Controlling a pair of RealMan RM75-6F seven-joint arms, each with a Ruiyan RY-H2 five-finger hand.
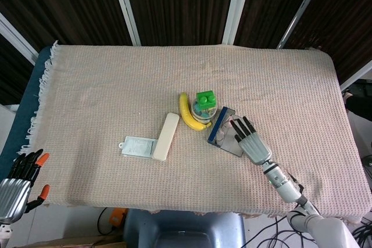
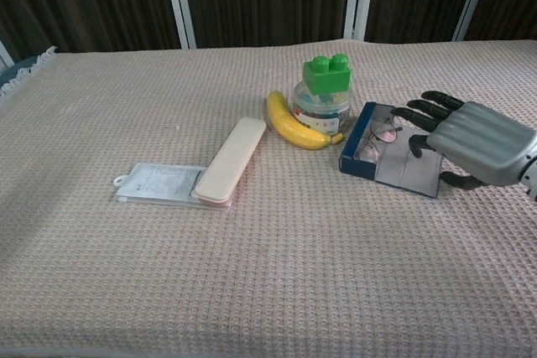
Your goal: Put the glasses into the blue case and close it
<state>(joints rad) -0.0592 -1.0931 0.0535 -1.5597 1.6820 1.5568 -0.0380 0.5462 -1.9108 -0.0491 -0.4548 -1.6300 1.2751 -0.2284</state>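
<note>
While the right hand [image 2: 470, 142] is hovering with fingers spread and empty over the open flap of the blue case [image 2: 393, 161], where the glasses [image 2: 373, 138] are lying, I'd judge the flap light and stiff, best pushed at its far edge.

glasses [image 2: 375, 137] in case [image 2: 394, 163] | banana [image 2: 295, 123] left of case | right hand [image 2: 470, 141] over lid

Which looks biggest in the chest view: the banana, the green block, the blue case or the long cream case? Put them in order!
1. Blue case, lid spread open
2. Cream case
3. Banana
4. Green block

The blue and cream cases look close in size, so that order is unsure.
</note>
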